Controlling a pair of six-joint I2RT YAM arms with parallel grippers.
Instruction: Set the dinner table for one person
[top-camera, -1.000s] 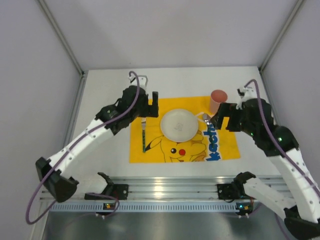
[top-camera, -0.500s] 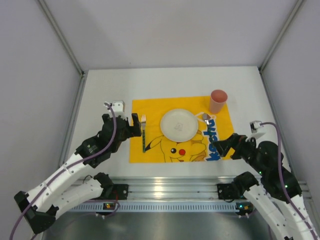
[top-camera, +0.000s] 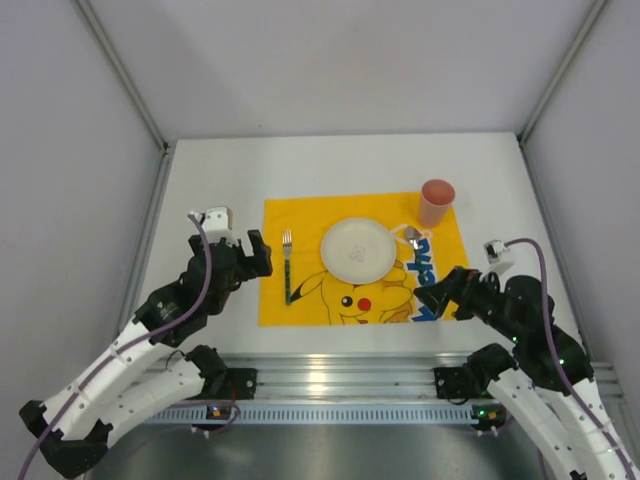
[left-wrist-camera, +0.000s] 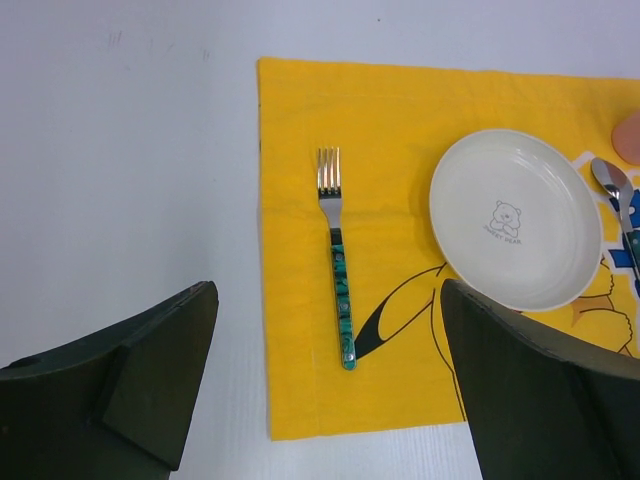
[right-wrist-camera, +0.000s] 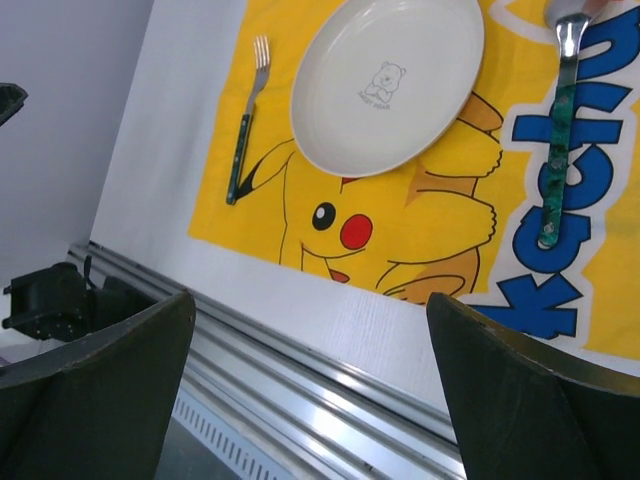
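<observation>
Yellow Pikachu mat (top-camera: 300, 215) lies in the middle of the white dinner table (top-camera: 215, 185). On it the plate (top-camera: 358, 249) has the fork (top-camera: 287, 268) at 9 o'clock, the spoon (right-wrist-camera: 559, 130) at 3 and the pink cup (top-camera: 436, 202) at 2. I see both grippers spread apart and empty, the left gripper (top-camera: 246, 262) at the mat's 9 o'clock and the right gripper (top-camera: 452, 286) at 4. I fear the right one may snag the cloth corner, drag everything and tip the cup.

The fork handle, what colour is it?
The fork handle is mottled dark green; the left wrist view shows it best.
</observation>
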